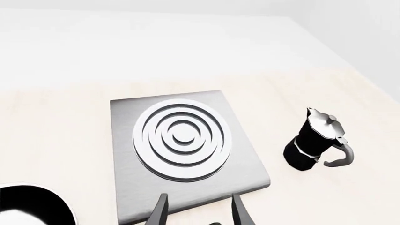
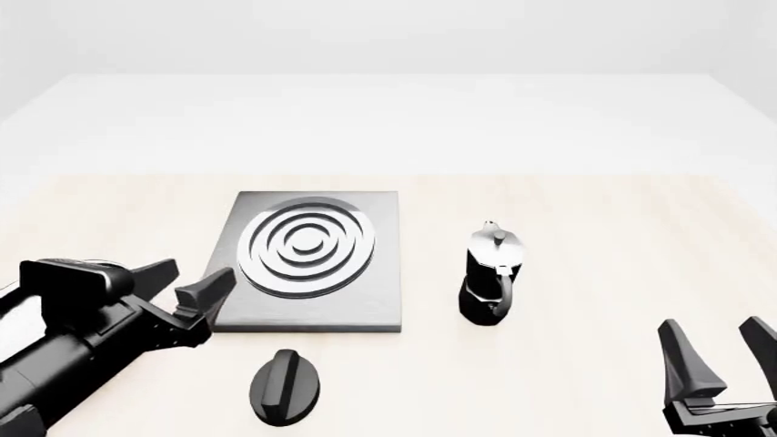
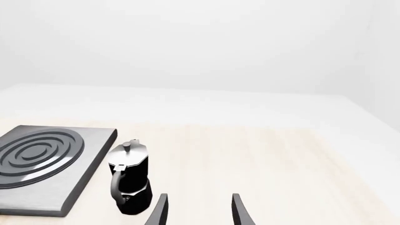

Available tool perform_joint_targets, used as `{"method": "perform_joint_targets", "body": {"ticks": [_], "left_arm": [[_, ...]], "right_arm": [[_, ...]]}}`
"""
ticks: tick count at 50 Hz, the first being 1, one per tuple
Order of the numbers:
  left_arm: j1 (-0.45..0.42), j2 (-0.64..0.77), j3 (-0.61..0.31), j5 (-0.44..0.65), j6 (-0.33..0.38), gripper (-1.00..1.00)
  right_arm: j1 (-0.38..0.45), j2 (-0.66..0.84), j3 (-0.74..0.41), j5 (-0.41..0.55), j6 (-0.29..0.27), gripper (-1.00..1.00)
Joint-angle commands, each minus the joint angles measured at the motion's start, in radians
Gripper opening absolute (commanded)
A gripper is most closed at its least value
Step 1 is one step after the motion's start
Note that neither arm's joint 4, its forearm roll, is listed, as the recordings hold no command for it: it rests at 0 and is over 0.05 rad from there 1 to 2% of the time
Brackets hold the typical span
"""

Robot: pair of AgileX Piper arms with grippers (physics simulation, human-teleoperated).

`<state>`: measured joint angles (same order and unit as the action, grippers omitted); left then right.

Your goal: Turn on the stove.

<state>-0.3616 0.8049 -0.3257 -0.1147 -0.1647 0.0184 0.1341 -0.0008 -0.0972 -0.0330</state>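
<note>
The stove [image 2: 364, 300] is a flat dark-grey slab with silver burner rings [image 2: 306, 246] at the table's middle left. Its black oval knob [image 2: 286, 387] lies on the table just in front of the slab. My left gripper [image 2: 188, 282] is open and empty, beside the slab's left front corner, up and left of the knob. In the left wrist view the stove [image 1: 250, 173] lies just past the open left gripper [image 1: 198, 213]; the knob is not clear there. My right gripper [image 2: 720, 350] is open and empty at the front right. The stove [image 3: 81, 173] also shows in the right wrist view.
A black-and-silver moka pot [image 2: 492, 273] stands upright just right of the stove; it also shows in the left wrist view [image 1: 315, 140] and near the right gripper [image 3: 198, 213] in the right wrist view [image 3: 130, 180]. A dark round object [image 1: 28, 206] is cut off by the frame.
</note>
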Motion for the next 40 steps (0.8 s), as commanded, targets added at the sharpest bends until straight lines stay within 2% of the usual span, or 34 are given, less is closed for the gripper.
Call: {"method": "perform_joint_targets", "body": {"ticks": [1,4,5,9,16,31,40], "left_arm": [[-0.078,0.063,-0.052,0.073,-0.089,1.0],[-0.088,0.064,-0.056,0.085,-0.103,1.0],[-0.115,0.078,-0.04,0.116,-0.116,1.0],[-0.116,0.082,-0.041,0.121,-0.127,1.0],[-0.137,0.104,-0.036,0.127,-0.198,1.0],[-0.135,0.113,-0.02,0.128,-0.214,1.0],[-0.118,0.124,-0.009,0.113,-0.193,1.0]], "right_arm": [[0.002,-0.003,0.001,0.0,0.008,1.0],[0.003,-0.002,0.001,0.0,0.008,1.0],[0.004,-0.001,0.0,-0.001,0.015,1.0],[0.003,-0.005,0.0,0.002,0.017,1.0],[0.003,0.001,0.001,-0.005,0.023,1.0],[0.005,0.009,0.001,-0.011,0.029,1.0],[0.005,0.006,0.001,-0.01,0.034,1.0]]}}
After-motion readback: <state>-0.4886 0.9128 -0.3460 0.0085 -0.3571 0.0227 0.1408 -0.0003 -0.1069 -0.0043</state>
